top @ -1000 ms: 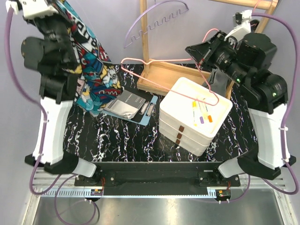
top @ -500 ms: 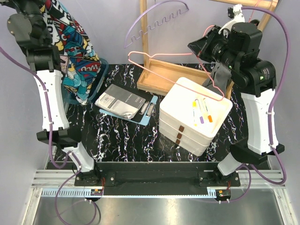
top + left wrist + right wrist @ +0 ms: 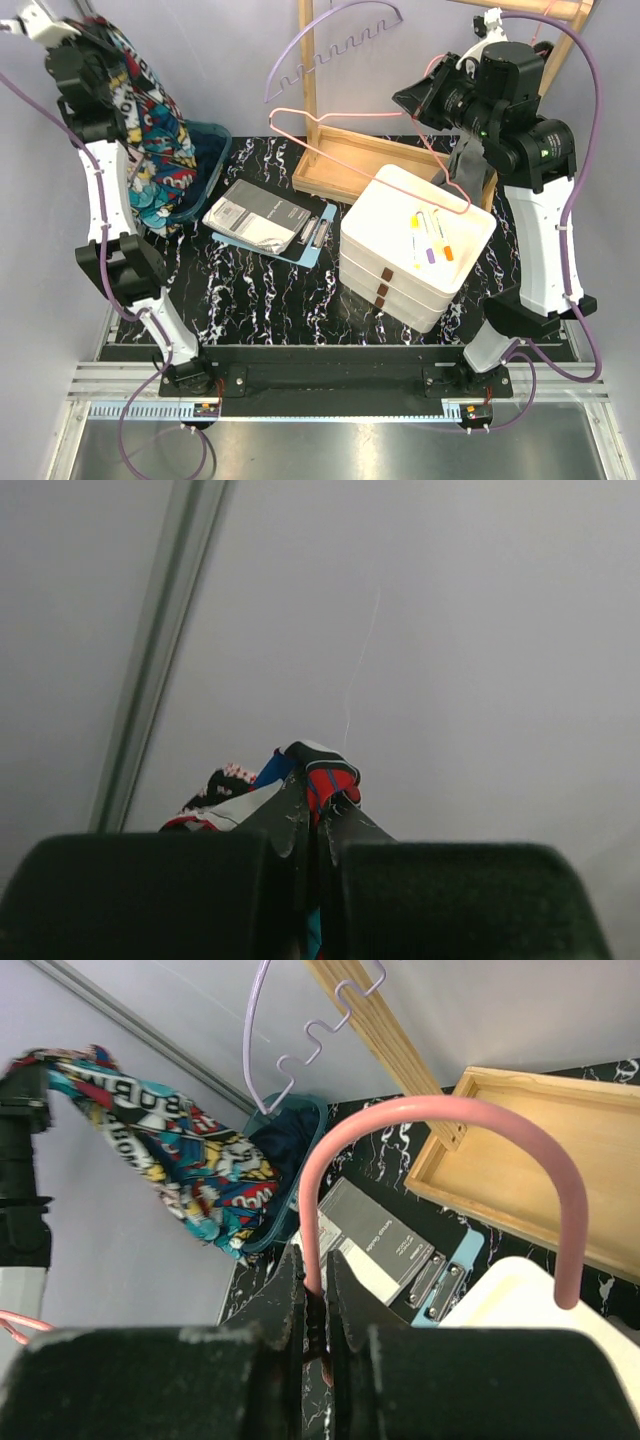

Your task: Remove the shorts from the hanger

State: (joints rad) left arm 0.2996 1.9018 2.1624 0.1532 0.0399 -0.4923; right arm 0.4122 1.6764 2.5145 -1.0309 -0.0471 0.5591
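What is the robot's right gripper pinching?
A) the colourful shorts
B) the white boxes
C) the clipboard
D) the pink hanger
D: in the right wrist view the right gripper is shut on the wire of the pink hanger, while the graffiti-print shorts hang from the left gripper on the other side of the table.

left arm [image 3: 105,200], right arm [image 3: 540,240]: white shells, black joints, purple cables [image 3: 597,100].
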